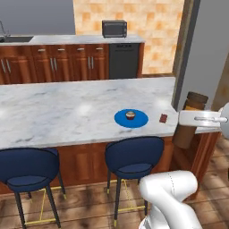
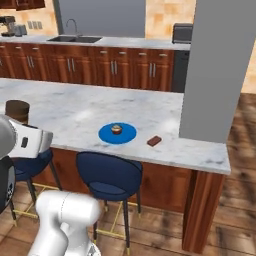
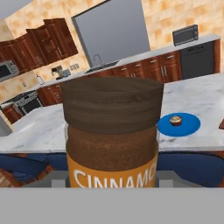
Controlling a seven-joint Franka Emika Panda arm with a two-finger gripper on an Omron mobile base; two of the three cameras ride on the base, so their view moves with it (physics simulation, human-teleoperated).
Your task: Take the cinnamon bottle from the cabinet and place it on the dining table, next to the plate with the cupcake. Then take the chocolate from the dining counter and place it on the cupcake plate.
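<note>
My gripper (image 1: 188,120) is shut on the cinnamon bottle (image 1: 191,107), a dark brown bottle with a dark cap (image 2: 17,109), held upright off the right end of the dining table (image 1: 53,107). In the hand view the cinnamon bottle (image 3: 111,131) stands close in front with its label showing. The blue plate (image 1: 142,120) lies near the table's front edge, to the left of the bottle, and the cupcake (image 1: 130,115) sits on it. The chocolate (image 1: 163,118) lies flat on the marble between plate and bottle. Reddish-brown wall cabinets (image 3: 50,41) hang far behind.
Two blue stools (image 1: 134,156) (image 1: 27,167) stand under the table's near side. A grey column (image 2: 220,70) rises at the table's right end. The back counter carries a microwave (image 1: 114,28) and a sink (image 2: 75,38).
</note>
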